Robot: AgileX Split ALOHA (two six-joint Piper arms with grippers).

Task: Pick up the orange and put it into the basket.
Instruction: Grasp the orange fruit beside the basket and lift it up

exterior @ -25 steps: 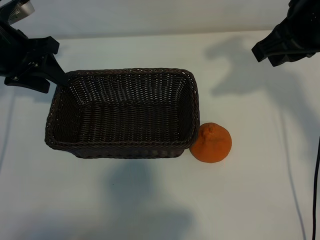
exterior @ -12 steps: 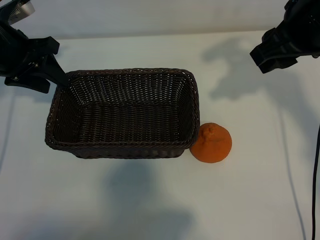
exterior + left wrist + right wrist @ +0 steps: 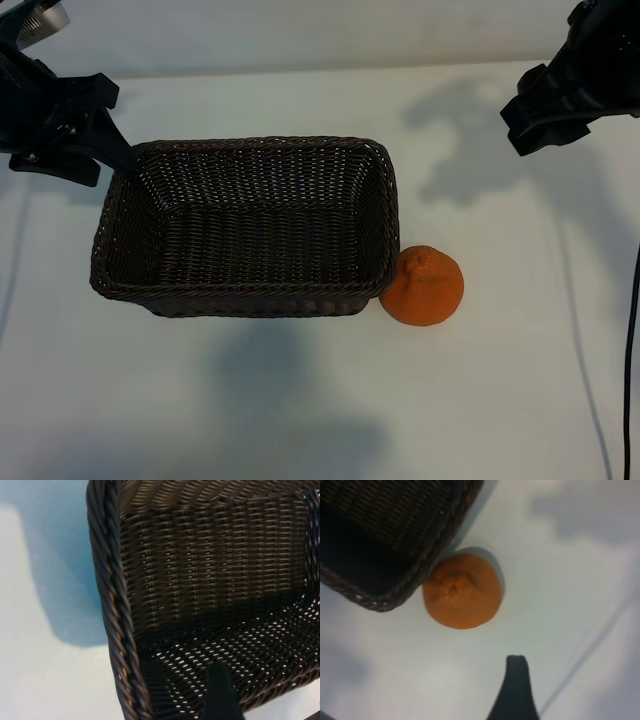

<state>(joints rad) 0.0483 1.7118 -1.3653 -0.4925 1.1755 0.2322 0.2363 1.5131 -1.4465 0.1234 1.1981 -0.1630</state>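
Exterior view: orange (image 3: 422, 286) against basket (image 3: 245, 290), well apart from open right tool (image 3: 548, 112).

A pale, plain table (image 3: 300, 400) fills the exterior view; soft grey shadows (image 3: 290, 400) lie across it near the lower edge and toward the far right corner; a thin dark cable (image 3: 632, 350) runs down the right edge; a faint line beside it is its shadow.

Plain white table (image 3: 300, 400) filling the exterior view, soft grey shadows near its front edge and back right corner, even overhead light
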